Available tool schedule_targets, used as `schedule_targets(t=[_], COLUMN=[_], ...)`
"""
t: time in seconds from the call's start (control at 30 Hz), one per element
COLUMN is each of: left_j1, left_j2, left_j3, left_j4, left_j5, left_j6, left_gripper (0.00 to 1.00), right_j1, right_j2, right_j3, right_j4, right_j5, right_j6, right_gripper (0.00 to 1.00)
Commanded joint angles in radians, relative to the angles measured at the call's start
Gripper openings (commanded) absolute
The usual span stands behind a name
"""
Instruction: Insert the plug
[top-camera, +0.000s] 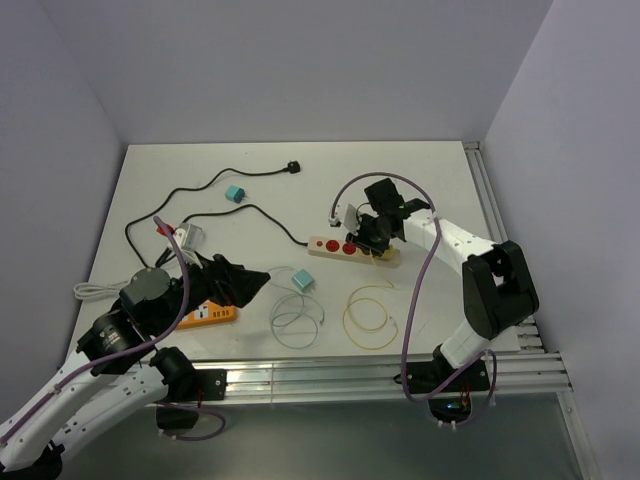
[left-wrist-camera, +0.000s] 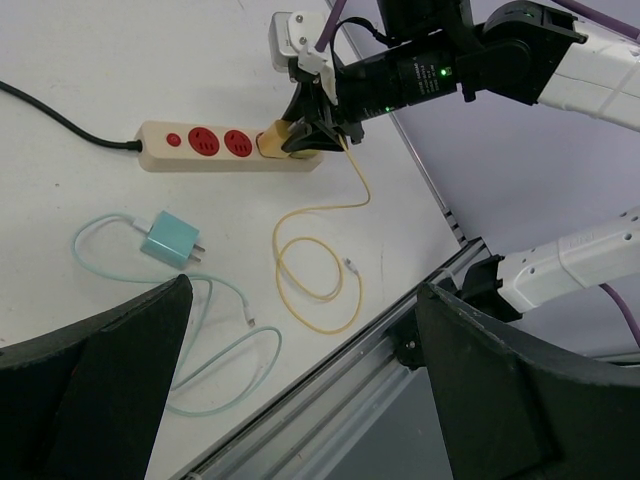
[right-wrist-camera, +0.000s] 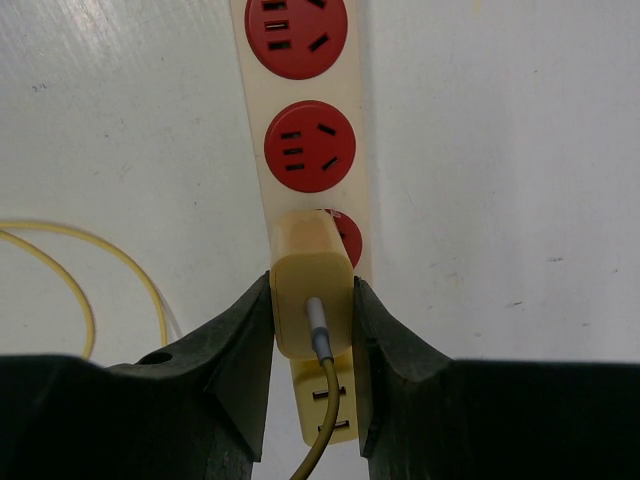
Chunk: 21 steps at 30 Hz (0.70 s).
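A cream power strip (right-wrist-camera: 302, 100) with three red sockets lies on the white table, also seen from above (top-camera: 340, 247). My right gripper (right-wrist-camera: 312, 300) is shut on the yellow plug (right-wrist-camera: 312, 285), one finger on each side. The plug stands over the third red socket, nearest the strip's USB end, and hides most of it. Its prongs are hidden, so I cannot tell how deep it sits. A yellow cable (left-wrist-camera: 315, 270) runs from the plug in loops. In the left wrist view the plug (left-wrist-camera: 275, 138) sits on the strip (left-wrist-camera: 200, 148). My left gripper (left-wrist-camera: 300, 380) hangs open and empty over the table.
A teal charger (top-camera: 303, 281) with its coiled cable lies near the strip. An orange device (top-camera: 205, 315), a small teal block (top-camera: 236, 193) and a black plug (top-camera: 293, 167) on black cord lie at the left and back. Metal rails (top-camera: 380, 375) border the front.
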Motion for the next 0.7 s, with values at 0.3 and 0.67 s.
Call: schedule_targets(t=[0.3, 0.67], left_j1=[0.002, 0.001], left_j2=[0.022, 0.064], left_j3=[-0.004, -0.013], left_j4=[0.052, 0.075], left_j5=[0.019, 0.014], left_j6=[-0.004, -0.015], left_gripper=[0.99, 0.99], right_j1=[0.074, 0.096], right_j2=[-0.033, -0.177], right_j3=[-0.118, -0.095], right_j4=[0.019, 0.144], right_j5=[0.057, 0.217], right_j6=[0.105, 0.142], right_gripper=[0.65, 1.0])
